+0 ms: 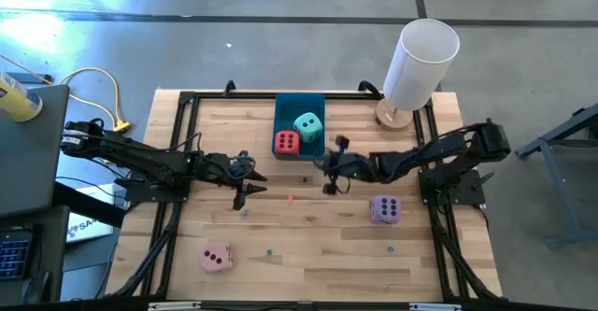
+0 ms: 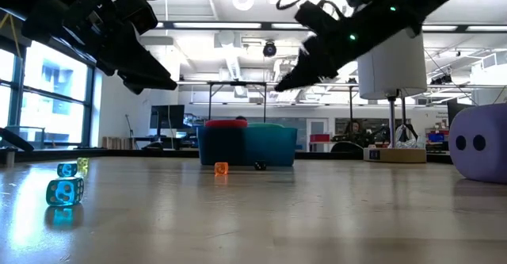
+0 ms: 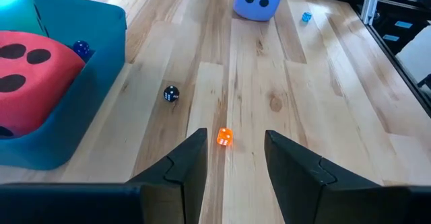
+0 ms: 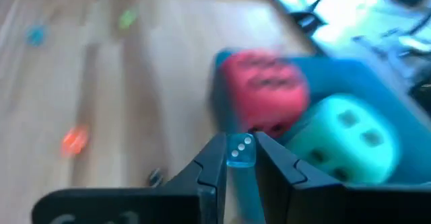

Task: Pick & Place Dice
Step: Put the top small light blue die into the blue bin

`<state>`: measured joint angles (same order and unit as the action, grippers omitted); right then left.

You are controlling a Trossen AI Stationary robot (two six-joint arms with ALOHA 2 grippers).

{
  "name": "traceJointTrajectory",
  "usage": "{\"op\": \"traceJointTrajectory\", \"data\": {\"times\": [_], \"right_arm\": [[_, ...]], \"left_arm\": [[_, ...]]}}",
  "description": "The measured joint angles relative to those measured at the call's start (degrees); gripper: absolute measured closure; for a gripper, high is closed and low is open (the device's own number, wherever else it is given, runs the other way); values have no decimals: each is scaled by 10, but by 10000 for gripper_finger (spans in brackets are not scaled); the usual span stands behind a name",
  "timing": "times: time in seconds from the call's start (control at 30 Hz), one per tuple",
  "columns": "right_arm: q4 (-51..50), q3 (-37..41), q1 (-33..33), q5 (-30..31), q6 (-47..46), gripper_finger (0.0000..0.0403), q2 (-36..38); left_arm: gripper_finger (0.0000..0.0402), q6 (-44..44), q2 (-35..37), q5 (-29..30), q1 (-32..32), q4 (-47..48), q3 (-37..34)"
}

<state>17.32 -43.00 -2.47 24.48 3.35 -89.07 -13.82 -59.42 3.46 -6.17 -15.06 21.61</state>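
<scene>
**A:** While the right gripper (image 4: 240, 158) hung just off the blue tray (image 1: 299, 103)'s near edge, its fingers were pinched on a small clear blue die (image 4: 240, 151). Did the left have anything?

**B:** No. Left gripper (image 3: 234, 155) was partly spread and empty, over bare wood left of centre, with a tiny orange die (image 3: 224, 137) lying between its fingertips and a small black die (image 3: 171, 93) nearer the tray wall.

**A:** Big dice?

**B:** Red die (image 1: 286, 143) and teal die (image 1: 308, 126) sat in the tray, touching. Purple die (image 1: 385, 209) was on the table right of centre, below the right arm. Pink die (image 1: 217, 258) was near the front-left corner, well apart from both arms.

**A:** Room to move?

**B:** Open boards ran across the front between pink and purple. White cylinder (image 1: 419, 63) stood at the back-right edge.
</scene>
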Motion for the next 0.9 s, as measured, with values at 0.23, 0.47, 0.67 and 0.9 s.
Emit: {"op": "traceJointTrajectory", "data": {"times": [0.23,0.47,0.67,0.9], "right_arm": [[31,-1,67,-19,-16,354,-7],[34,-1,97,-66,-35,353,-15],[31,-1,97,-69,-33,353,-15],[47,-1,100,-71,-31,334,-34]], "left_arm": [[260,3,0,0,0,0,0],[260,3,0,0,0,0,0],[260,3,0,0,0,0,0],[260,3,0,0,0,0,0]]}}
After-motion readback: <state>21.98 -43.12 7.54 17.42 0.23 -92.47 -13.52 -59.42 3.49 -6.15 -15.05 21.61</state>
